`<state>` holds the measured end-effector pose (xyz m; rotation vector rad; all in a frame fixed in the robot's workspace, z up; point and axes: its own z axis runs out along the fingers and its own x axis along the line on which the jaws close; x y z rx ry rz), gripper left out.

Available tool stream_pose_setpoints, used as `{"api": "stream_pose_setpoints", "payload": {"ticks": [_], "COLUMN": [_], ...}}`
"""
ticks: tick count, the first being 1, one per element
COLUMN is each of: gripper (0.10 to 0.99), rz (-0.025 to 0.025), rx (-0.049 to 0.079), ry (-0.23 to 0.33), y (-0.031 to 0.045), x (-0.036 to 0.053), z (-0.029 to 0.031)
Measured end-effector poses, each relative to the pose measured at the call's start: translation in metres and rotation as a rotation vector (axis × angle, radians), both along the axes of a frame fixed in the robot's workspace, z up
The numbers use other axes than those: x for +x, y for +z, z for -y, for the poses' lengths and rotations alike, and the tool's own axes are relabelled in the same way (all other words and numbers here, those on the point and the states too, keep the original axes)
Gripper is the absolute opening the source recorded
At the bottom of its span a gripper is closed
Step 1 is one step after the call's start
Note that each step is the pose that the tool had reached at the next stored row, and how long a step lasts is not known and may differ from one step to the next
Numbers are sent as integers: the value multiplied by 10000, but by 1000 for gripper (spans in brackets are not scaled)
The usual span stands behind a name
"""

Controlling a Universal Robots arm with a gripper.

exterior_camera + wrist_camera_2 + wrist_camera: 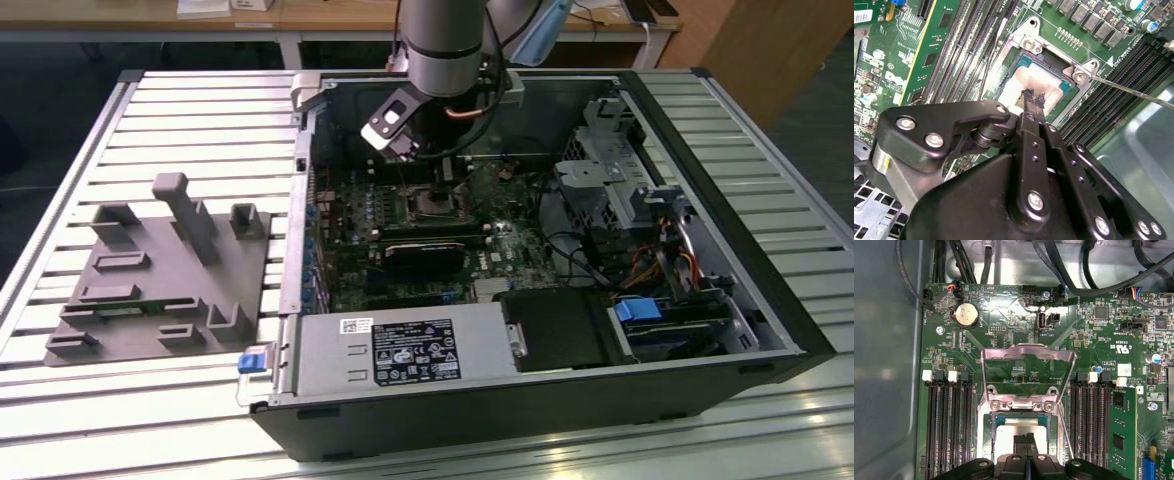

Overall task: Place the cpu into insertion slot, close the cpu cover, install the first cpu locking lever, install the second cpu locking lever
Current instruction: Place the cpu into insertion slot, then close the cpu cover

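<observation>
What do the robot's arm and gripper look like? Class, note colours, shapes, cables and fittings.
The arm is a silver-grey cylinder with a pale blue cap and black cables beside it. A silver-and-black block sits at the wrist. The gripper is matte black: rounded linkage plates with silver screws, tapering to two slim fingers.

cpu cover [1028, 371] up, off insertion slot [1023, 405] | mem slots [949, 430] flank both sides
</observation>
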<state>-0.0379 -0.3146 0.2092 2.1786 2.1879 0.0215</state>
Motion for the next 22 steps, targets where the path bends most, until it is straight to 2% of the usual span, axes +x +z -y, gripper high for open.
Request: {"api": "stream_pose_setpoints", "payload": {"ticks": [14,22], "gripper": [106,106], "rz": [-1,-1], "rx": [-1,-1], "ry": [-1,-12], "y": [48,141], "x": [0,3], "z": [0,-1]}}
